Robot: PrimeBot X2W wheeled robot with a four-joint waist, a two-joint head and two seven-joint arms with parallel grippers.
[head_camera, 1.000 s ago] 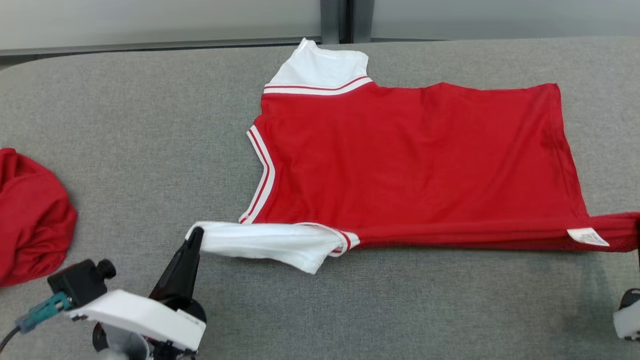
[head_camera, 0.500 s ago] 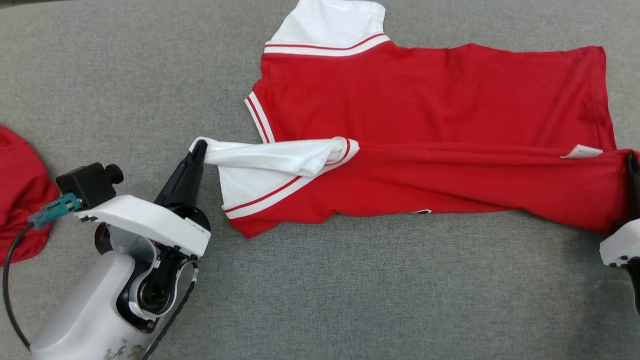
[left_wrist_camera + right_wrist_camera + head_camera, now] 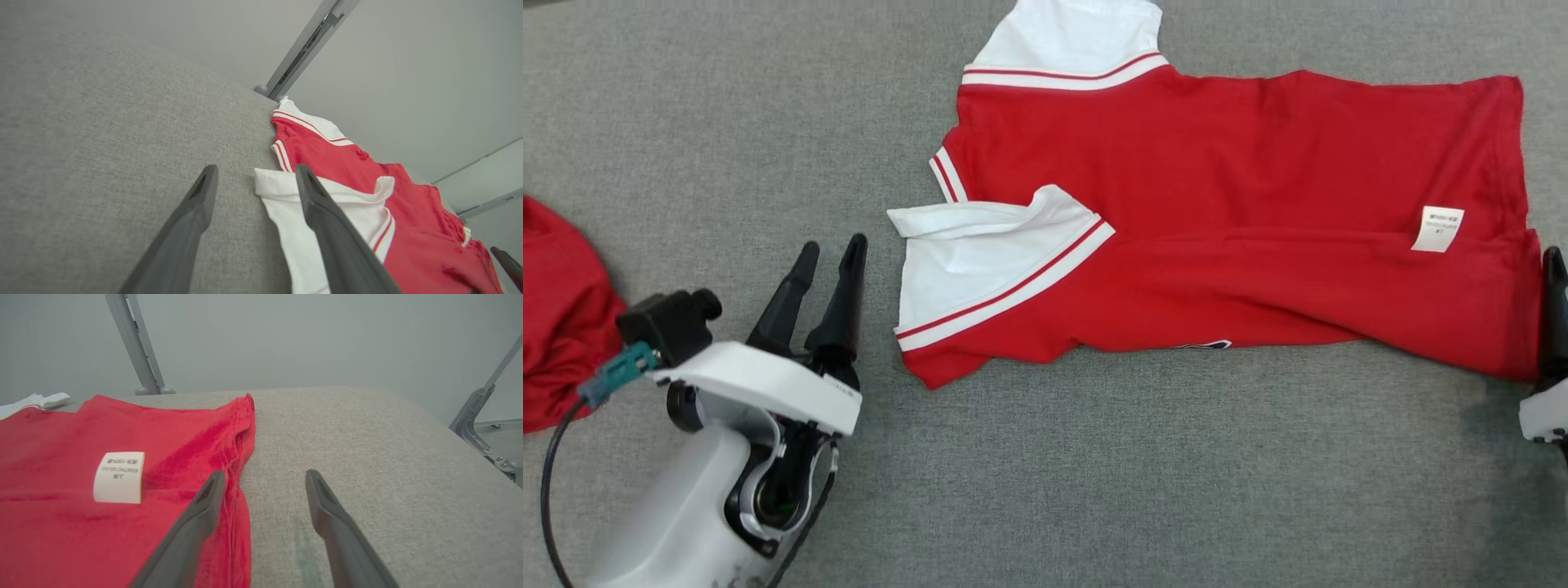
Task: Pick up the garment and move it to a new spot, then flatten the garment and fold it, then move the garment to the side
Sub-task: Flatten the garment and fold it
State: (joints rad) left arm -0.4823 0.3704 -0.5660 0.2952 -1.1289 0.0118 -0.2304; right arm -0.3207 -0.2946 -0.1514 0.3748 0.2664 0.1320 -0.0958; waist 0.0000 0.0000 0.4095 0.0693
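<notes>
garment (image 3: 1217, 204) lies on table (image 3: 727, 122), long axis left-right; left gripper (image 3: 832, 242) spread, empty, just beside white sleeve (image 3: 964, 261); right gripper (image 3: 264, 474) spread, empty, at hem (image 3: 245, 428)

A grey, fabric-covered table (image 3: 1094, 474) is seen across the whole head view. A red garment (image 3: 1241, 163) is laid flat on it in the upper right of the frame, with its lower side folded up over the body. A white, red-striped sleeve (image 3: 964, 269) is spread near the centre, and a white label (image 3: 1437, 228) is exposed towards the right edge. A bunched red cloth (image 3: 556, 318) is seen at the left edge, well apart from the garment. A faint greenish mark (image 3: 302, 543) is visible on the covering in the lower middle of the right wrist view.
</notes>
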